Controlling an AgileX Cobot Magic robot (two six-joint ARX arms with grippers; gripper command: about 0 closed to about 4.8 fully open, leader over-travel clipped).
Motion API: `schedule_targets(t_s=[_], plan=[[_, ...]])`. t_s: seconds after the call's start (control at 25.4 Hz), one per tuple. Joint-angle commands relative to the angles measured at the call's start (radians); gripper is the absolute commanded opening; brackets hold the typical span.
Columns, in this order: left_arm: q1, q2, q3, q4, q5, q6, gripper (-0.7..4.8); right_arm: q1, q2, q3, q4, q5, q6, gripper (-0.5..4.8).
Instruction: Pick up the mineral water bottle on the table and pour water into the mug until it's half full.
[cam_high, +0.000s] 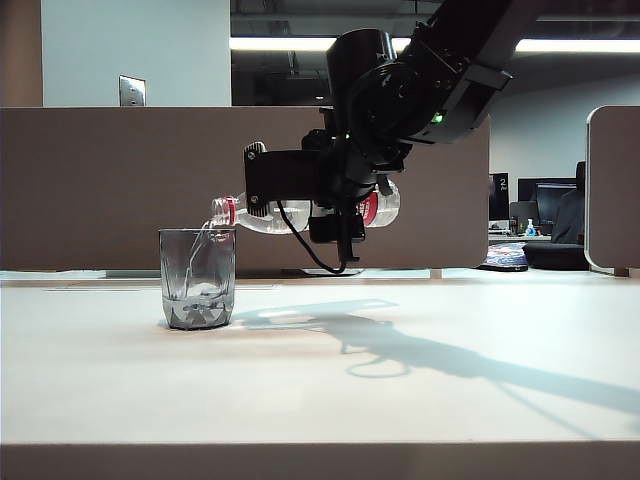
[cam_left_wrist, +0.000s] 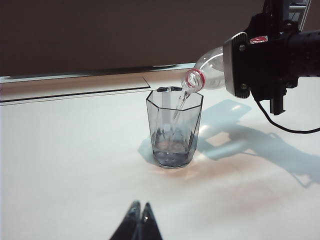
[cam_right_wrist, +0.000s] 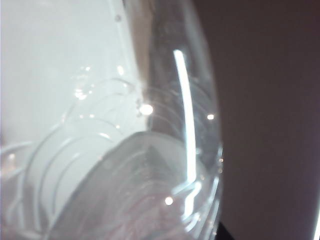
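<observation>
Left claw (cam_left_wrist: 139, 212) closed, low; right claw (cam_high: 335, 205) tips mineral water bottle (cam_high: 262, 214) over mug (cam_high: 198, 279).

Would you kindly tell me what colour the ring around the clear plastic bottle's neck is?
Red; the neck ring of the clear plastic bottle shows best in the left wrist view.

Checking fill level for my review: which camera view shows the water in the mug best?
The left wrist view: it looks down into the mug, showing the water pooled low and the stream from the mineral water bottle. The exterior view shows it side-on, darker. The right wrist view shows only the bottle close up.
</observation>
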Motion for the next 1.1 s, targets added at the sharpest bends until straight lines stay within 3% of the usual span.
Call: schedule_targets(t_s=[0.04,1.1], plan=[[0.001,0.0,0.003,0.006,0.002,0.0,-0.05,0.002,-0.014,0.01,0.05,0.006,-0.013,2.95],[0.001,0.0,0.003,0.006,0.002,0.0,-0.05,0.002,-0.014,0.01,0.093,0.02,-0.042,2.95]])
